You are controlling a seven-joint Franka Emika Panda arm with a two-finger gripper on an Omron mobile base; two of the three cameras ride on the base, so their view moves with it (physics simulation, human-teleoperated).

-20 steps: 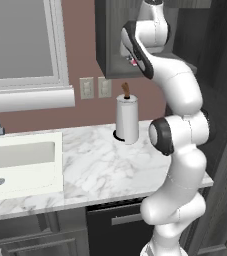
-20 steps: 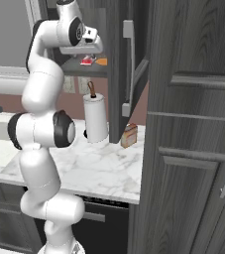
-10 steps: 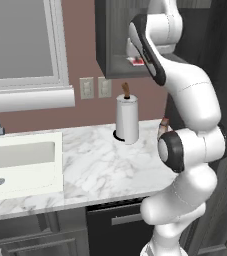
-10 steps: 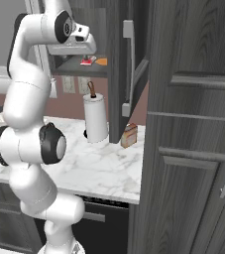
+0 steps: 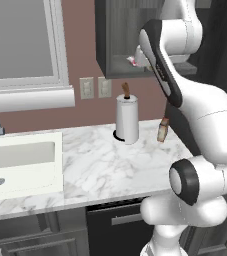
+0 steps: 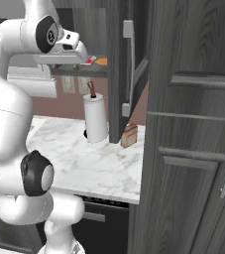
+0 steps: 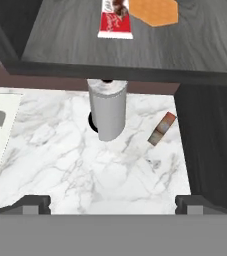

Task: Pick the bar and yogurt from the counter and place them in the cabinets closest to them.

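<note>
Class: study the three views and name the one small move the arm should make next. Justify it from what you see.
Probably draw the claw back from the cabinet: the bar already lies on the shelf beside an orange item, the claw's fingers are spread with nothing between them, and the yogurt remains to be found.

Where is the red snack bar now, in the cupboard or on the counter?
In the cupboard. The bar lies flat on the cabinet shelf, beside an orange thing, above the counter.

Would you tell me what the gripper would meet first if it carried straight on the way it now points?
Probably the bare counter just in front of the paper towel roll; the gripper looks down there, though depth is uncertain.
</note>
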